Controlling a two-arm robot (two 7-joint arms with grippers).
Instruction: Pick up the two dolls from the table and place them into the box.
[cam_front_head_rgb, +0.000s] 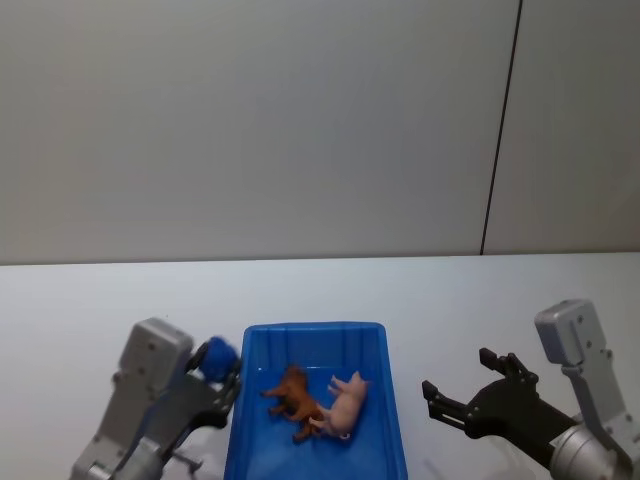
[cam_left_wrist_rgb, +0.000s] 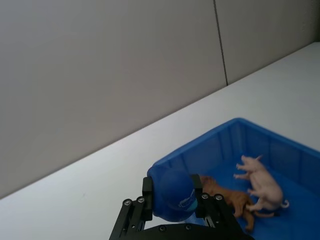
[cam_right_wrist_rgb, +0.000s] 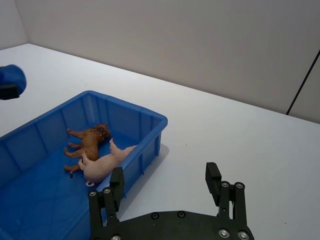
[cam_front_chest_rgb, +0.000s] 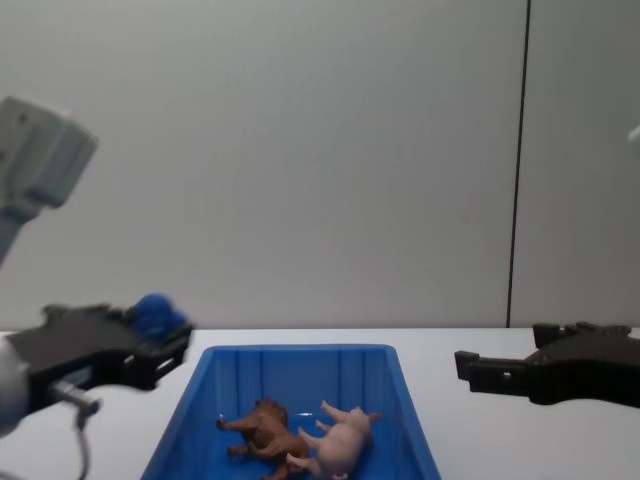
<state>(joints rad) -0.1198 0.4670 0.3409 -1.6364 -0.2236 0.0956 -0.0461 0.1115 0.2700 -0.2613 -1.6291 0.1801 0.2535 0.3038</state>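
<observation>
Both dolls lie on their sides inside the blue box: the reddish-brown lion on the left and the pale pink pig touching it on the right. They also appear in the chest view as the lion and pig. My left gripper hovers just left of the box's far-left corner, shut on a small blue rounded object. My right gripper hangs open and empty over the table, to the right of the box.
The white tabletop stretches far beyond the box on every side. A plain grey wall with a dark vertical seam stands behind the table's far edge.
</observation>
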